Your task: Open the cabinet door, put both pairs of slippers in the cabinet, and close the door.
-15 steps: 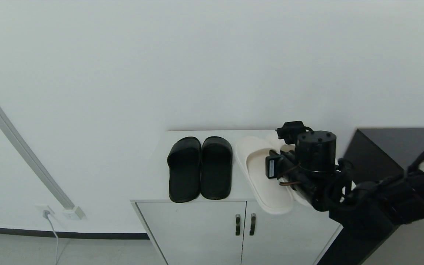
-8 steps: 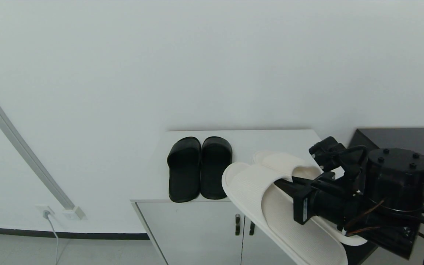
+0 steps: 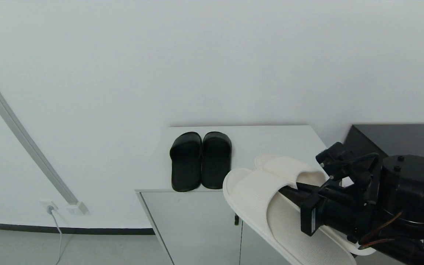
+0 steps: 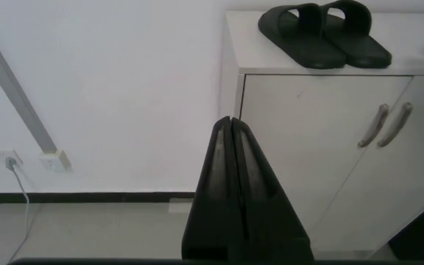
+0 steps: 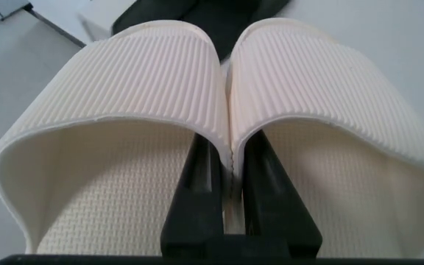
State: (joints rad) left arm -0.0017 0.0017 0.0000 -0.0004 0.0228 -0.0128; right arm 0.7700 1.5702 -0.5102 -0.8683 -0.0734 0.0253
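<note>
A pair of black slippers [image 3: 201, 160] [image 4: 322, 22] lies side by side on the white cabinet top [image 3: 271, 140]. Both cabinet doors [image 4: 322, 147] are closed, their two handles [image 4: 387, 125] meeting in the middle. My right gripper [image 3: 294, 191] [image 5: 230, 177] is shut on the pair of white slippers [image 3: 267, 191] [image 5: 197, 81], one finger inside each, pinching the inner walls together. It holds them in the air in front of the cabinet's right side. My left gripper [image 4: 230, 125] is shut and empty, low and in front of the cabinet's left corner.
A black piece of furniture [image 3: 399, 136] stands right of the cabinet. To the left, a grey conduit [image 3: 13, 125] runs down the wall to an outlet with a plugged cable [image 3: 52, 211]. Bare floor lies before the cabinet.
My right gripper has lifted the white slippers off the cabinet top and drawn them toward me. The head camera has shifted slightly. The black slippers stay put.
</note>
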